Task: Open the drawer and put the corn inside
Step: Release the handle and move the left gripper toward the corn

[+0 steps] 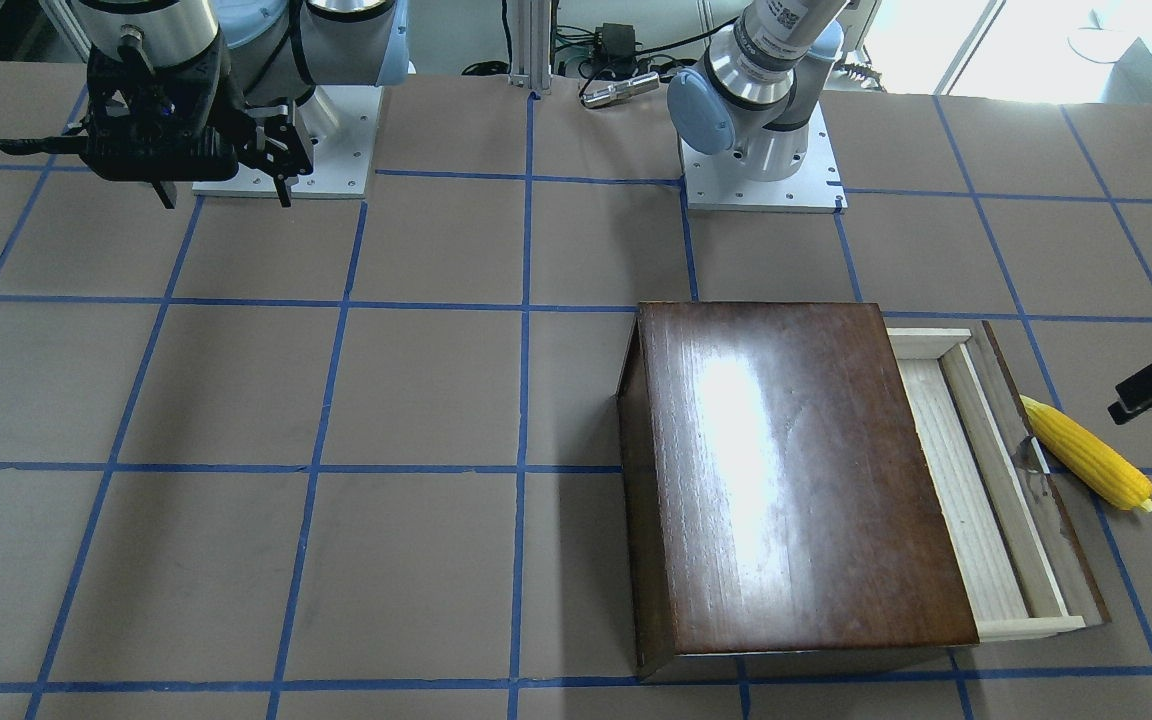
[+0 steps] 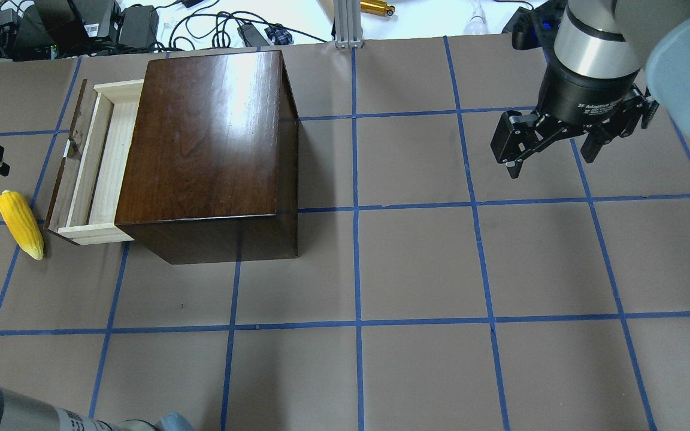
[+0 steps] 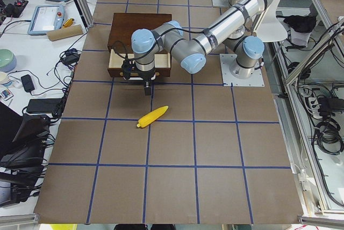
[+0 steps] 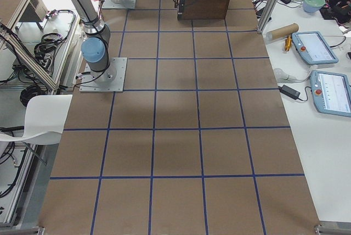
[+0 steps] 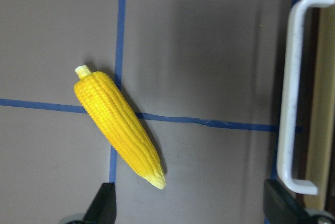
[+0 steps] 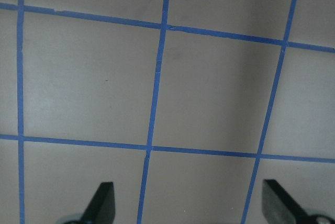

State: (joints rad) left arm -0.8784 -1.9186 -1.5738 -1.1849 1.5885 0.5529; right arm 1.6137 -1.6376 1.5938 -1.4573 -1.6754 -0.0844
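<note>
The drawer (image 1: 966, 490) stands partly pulled out of the dark-brown box (image 1: 786, 470), and its pale-wood tray is empty. It also shows in the overhead view (image 2: 102, 161). The yellow corn (image 1: 1086, 455) lies on the table just outside the drawer's front panel, also in the overhead view (image 2: 20, 224). In the left wrist view the corn (image 5: 118, 124) lies left of the metal pull (image 5: 293, 93). My left gripper (image 5: 193, 208) is open and empty, hovering above the table near the corn and the pull. My right gripper (image 2: 551, 164) is open and empty, far from the box.
The table is brown paper with a blue tape grid (image 6: 157, 77). Both arm bases (image 1: 761, 170) stand at the robot's edge. Cables and power bricks (image 2: 141, 24) lie past the far edge, behind the box.
</note>
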